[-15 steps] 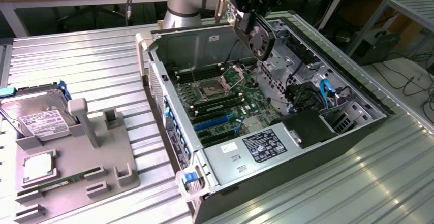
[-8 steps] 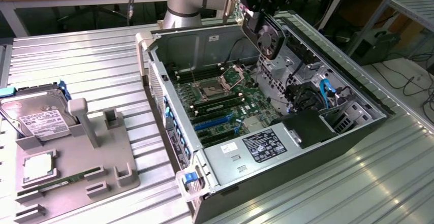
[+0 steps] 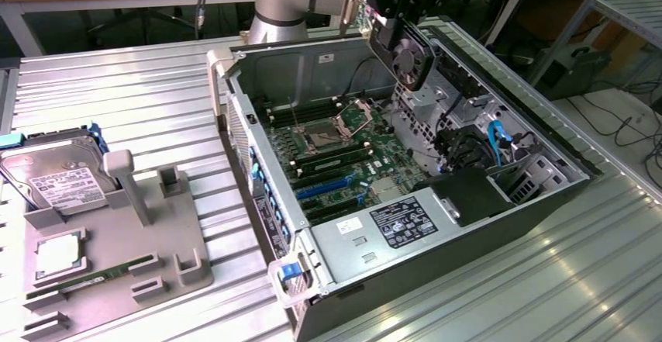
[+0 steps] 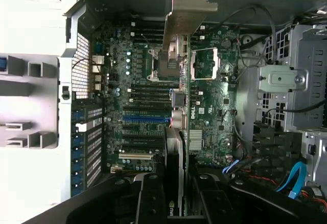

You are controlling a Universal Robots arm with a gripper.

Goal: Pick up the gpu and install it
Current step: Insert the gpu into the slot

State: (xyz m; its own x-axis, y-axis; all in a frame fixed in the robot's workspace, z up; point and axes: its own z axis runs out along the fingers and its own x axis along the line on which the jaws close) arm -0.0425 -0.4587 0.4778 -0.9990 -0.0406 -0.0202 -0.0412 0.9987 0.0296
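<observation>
**Exterior view.** The hand [image 3: 388, 16], at the upper centre of the frame, is clenched on the gpu [image 3: 411, 53], a thin dark rectangular circuit card whose round black fan faces the camera. The card hangs clear of everything, above the far end of the open grey steel computer case [image 3: 445, 288], which lies on its side on the ribbed metal bench [image 3: 124, 94]. Its long axis runs steeply down from the hand and tilts toward the exterior view's right. The green motherboard [image 3: 352, 156] lies below. Its blue expansion slot [image 3: 325, 185] sits lower in the frame and toward the exterior view's left of the card, well apart from it. A boxy silver hard drive with a white label [image 3: 57, 175] rests at the frame's left edge.

**Wrist view.** The hand [image 4: 176, 203] grips the gpu [image 4: 176, 147] between its two black fingers [image 4: 148, 198]. The card is seen edge-on and runs away from the hand to its pale metal bracket strip [image 4: 184, 9], which is the far end. The motherboard [image 4: 214, 112] lies beyond it. The blue expansion slot [image 4: 145, 118] lies beside the card's edge line and, as pictured, runs across that line rather than along it. Judged from this, the card is neither over the slot nor aligned with it.
</observation>
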